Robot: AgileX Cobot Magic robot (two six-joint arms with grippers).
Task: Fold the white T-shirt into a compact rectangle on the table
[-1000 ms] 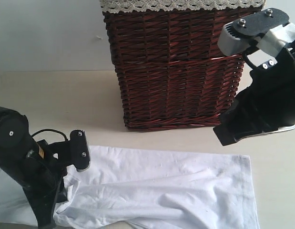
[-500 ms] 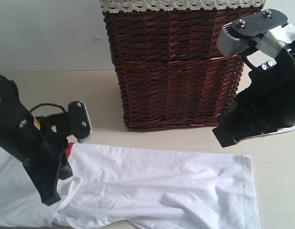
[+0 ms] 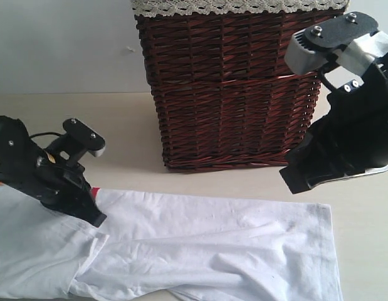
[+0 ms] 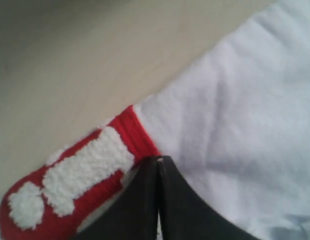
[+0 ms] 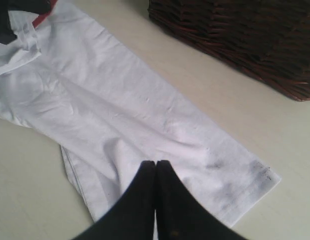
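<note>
Lying creased along the desk (image 3: 68,119), the white T-shirt (image 3: 212,244) spreads in front of a dark wicker basket (image 3: 231,94), apart from it. Left gripper (image 4: 158,165): jaws pressed together, tip at the shirt's edge beside a fuzzy red-outlined letter (image 4: 84,170). Right gripper (image 5: 156,167): jaws together, nothing between them, raised over the shirt's right end.

Soft, even, cool light; sharpness varies by camera.
My left wrist view is blurred: shirt (image 4: 235,100) and left gripper (image 4: 158,161) look smeared, one corner falls dim. The basket (image 3: 234,94) lays a faint shadow on the table (image 3: 118,125). My right wrist view is mildly soft.
</note>
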